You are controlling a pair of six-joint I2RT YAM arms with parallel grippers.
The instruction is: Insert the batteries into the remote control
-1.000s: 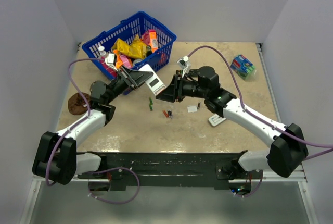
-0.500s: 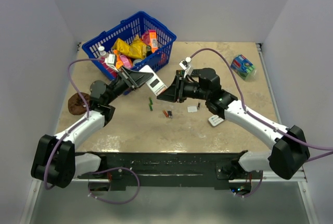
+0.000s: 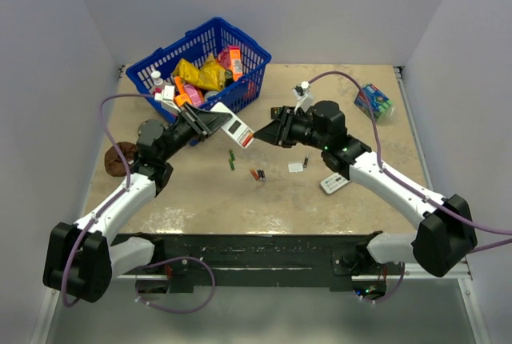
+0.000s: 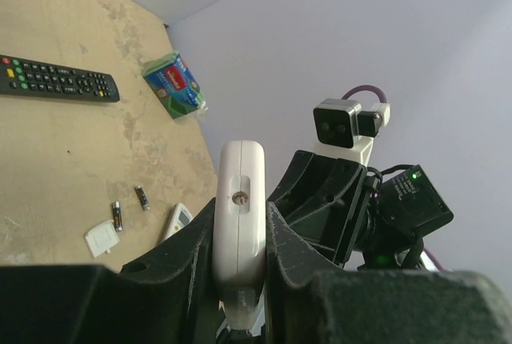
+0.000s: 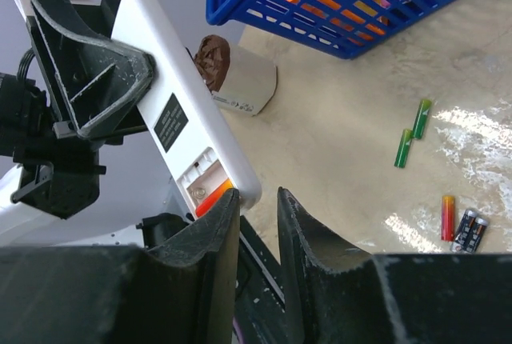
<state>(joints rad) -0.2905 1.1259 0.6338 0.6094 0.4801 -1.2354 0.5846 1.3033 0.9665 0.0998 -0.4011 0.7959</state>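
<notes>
The left fingers (image 4: pixel 186 254) clamp the remote control (image 5: pixel 200 112) aloft, presenting its battery bay (image 5: pixel 202 182) to the right fingers (image 5: pixel 308 236), slightly apart beside its red-orange battery (image 5: pixel 213 198).

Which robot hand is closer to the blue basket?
Left. The left gripper, gripping the white remote, is right beside the front of the blue basket. The right gripper is farther out over the table, at the remote's other end.
</notes>
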